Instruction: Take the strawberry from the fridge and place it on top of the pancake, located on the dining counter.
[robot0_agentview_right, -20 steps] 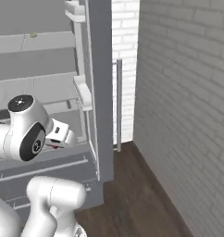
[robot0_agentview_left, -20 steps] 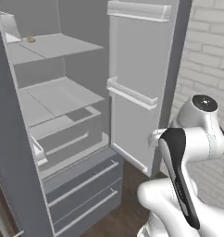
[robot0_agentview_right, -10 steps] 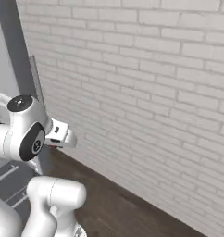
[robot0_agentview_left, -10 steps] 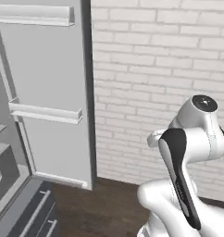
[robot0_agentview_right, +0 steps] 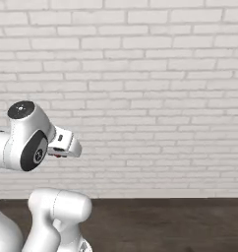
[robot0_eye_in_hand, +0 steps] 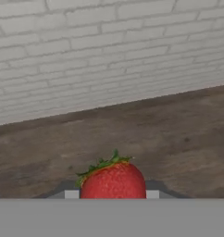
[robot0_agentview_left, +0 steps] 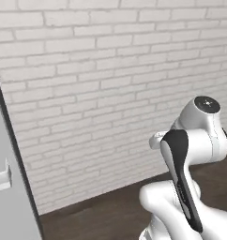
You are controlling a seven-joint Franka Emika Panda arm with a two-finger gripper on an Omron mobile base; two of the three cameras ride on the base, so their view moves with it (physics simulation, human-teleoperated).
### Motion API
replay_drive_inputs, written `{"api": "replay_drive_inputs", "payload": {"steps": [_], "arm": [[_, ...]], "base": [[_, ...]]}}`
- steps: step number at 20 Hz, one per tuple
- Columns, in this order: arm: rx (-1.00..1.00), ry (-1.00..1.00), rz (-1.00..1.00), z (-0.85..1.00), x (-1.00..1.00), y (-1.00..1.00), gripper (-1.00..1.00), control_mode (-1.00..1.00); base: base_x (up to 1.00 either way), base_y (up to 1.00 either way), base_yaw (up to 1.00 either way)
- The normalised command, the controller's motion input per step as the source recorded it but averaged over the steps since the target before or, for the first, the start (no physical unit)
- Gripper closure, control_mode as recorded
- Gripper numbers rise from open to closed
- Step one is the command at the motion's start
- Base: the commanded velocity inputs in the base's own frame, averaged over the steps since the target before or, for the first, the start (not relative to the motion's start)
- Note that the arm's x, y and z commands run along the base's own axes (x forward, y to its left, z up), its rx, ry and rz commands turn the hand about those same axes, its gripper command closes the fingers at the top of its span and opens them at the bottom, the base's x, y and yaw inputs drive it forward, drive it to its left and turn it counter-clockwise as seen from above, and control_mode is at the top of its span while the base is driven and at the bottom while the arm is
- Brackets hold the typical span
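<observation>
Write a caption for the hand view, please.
Gripper carrying the strawberry above dark wood floor, facing a white brick wall.

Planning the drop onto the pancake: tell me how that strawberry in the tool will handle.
The strawberry looks small and rounded, so it is probably light and apt to roll once released. Its glossy red skin suggests it may be a little slippery. It sits low between the tool tips, leaf cap pointing away, so the hold seems narrow; gentle motion is likely wise.

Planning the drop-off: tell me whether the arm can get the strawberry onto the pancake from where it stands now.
Probably not yet. The hand holds the strawberry, but ahead are a white brick wall and dark wood floor, with the fridge door at the left base view's edge; the base likely must drive first.
</observation>
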Motion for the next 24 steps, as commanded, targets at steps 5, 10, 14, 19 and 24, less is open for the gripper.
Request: {"api": "replay_drive_inputs", "payload": {"steps": [5, 10, 14, 19, 24], "arm": [[0.00, 0.00, 0.00, 0.00, 0.00, 0.00, 1.00, 1.00], [0.00, 0.00, 0.00, 0.00, 0.00, 0.00, 1.00, 1.00], [0.00, 0.00, 0.00, 0.00, 0.00, 0.00, 1.00, 1.00], [0.00, 0.00, 0.00, 0.00, 0.00, 0.00, 1.00, 1.00], [0.00, 0.00, 0.00, 0.00, 0.00, 0.00, 1.00, 1.00]], "base": [[0.00, -0.26, -0.91], [0.07, -0.31, -0.82], [0.37, -0.21, -0.70], [0.56, -0.15, -0.68], [0.70, 0.03, -0.75]]}}
